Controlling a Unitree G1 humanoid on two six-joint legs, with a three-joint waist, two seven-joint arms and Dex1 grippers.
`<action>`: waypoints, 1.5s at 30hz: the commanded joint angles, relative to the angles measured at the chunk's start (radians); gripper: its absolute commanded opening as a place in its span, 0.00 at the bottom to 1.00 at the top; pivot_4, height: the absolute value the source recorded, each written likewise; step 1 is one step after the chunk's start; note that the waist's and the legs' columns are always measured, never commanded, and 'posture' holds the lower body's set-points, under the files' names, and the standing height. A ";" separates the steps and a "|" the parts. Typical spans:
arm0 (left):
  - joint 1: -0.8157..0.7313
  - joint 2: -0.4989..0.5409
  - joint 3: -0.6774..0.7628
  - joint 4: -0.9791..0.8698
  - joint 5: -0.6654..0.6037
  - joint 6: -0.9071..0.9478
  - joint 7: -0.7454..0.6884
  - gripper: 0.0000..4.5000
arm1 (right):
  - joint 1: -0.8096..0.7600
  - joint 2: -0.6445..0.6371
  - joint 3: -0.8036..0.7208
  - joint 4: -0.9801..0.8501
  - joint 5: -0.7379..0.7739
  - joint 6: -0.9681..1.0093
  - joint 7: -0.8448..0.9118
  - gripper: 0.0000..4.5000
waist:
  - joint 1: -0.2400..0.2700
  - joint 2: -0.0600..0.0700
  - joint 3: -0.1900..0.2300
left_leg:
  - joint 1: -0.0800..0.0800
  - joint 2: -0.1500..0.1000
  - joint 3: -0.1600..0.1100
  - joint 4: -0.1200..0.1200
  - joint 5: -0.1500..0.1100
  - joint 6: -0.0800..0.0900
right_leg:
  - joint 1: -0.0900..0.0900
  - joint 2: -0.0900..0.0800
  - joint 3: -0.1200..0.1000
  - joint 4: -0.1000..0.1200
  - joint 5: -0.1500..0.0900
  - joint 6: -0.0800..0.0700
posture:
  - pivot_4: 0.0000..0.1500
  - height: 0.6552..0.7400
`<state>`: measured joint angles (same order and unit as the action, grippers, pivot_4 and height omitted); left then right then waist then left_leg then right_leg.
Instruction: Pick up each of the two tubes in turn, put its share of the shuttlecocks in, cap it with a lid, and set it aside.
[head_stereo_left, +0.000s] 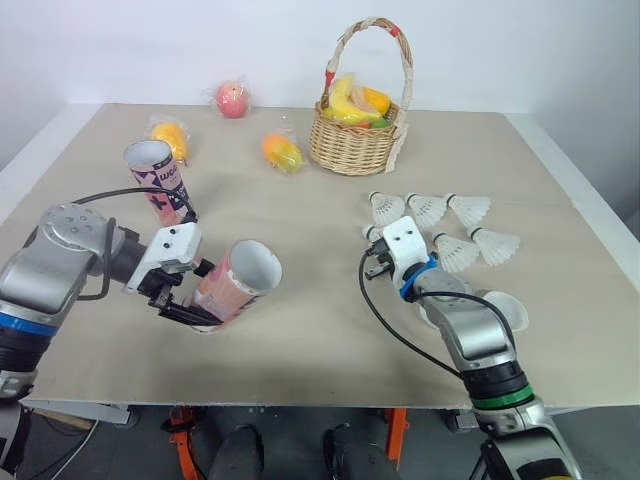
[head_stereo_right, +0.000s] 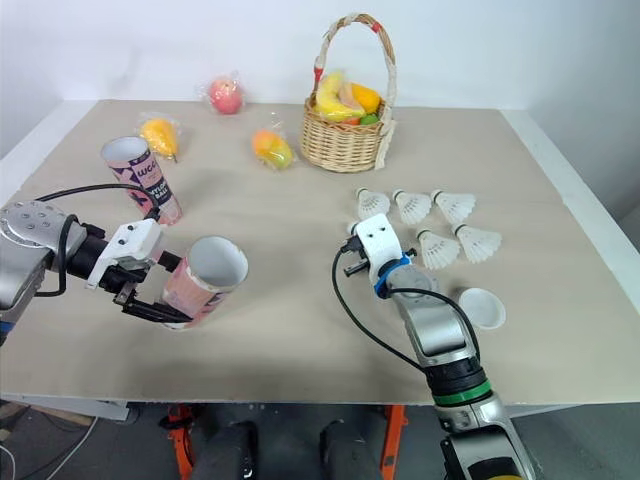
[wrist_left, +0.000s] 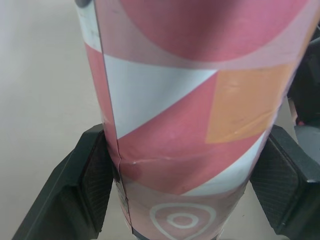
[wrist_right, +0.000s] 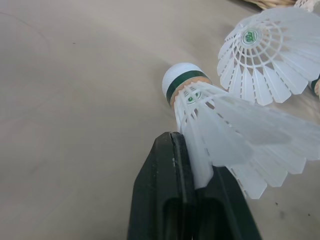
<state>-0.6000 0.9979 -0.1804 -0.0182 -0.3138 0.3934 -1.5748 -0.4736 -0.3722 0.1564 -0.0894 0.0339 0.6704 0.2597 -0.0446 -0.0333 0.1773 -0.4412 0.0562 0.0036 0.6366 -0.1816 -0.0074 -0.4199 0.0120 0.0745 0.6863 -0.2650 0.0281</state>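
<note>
- Pink patterned tubes, two: the tilted tube (head_stereo_left: 238, 280) is clamped near its base in the left gripper (head_stereo_left: 190, 308), and the second tube (head_stereo_left: 155, 180) stands upright behind it on the table (head_stereo_left: 300, 345).
- White shuttlecocks, six: five loose shuttlecocks (head_stereo_left: 455, 252) lie right of centre, and the sixth shuttlecock (wrist_right: 210, 115) is pinched by its feathers in the right gripper (wrist_right: 192, 165).
- Two white lids lie by the right forearm, one on each side, the left one mostly hidden under it.
- One wicker basket (head_stereo_left: 350, 150) of fruit stands at the back, with three wrapped fruits (head_stereo_left: 283, 152) to its left.
</note>
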 joint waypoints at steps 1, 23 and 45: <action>-0.002 0.013 0.026 -0.010 -0.007 0.005 0.001 0.80 | -0.013 -0.057 -0.052 -0.132 0.067 -0.051 0.131 0.00 | 0.000 0.001 0.001 | 0.000 0.000 0.000 0.000 0.000 0.000 | 0.000 0.000 0.000 0.000 0.000 0.000 | 1.00 1.00; -0.052 -0.072 -0.081 0.129 0.058 -0.048 -0.040 0.80 | -0.323 -0.264 0.145 -0.122 0.179 -0.626 0.967 0.00 | 0.007 0.005 0.000 | 0.006 0.000 0.000 0.003 0.002 0.002 | 0.006 0.000 -0.001 0.000 0.002 0.001 | 1.00 1.00; -0.053 -0.098 -0.035 0.093 0.029 -0.013 -0.024 0.80 | -0.468 -0.225 0.037 0.063 0.321 -0.465 1.064 0.90 | 0.023 0.006 0.001 | 0.004 0.000 -0.001 0.003 0.002 0.002 | 0.005 -0.001 -0.003 0.002 0.004 -0.007 | 1.00 1.00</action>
<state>-0.6493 0.9069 -0.2256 0.1018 -0.2732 0.3769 -1.5983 -0.9214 -0.5935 0.2675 -0.0539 0.3212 0.1546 1.3790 -0.0218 -0.0272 0.1783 -0.4367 0.0560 0.0022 0.6394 -0.1798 -0.0056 -0.4147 0.0108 0.0719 0.6881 -0.2606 0.0209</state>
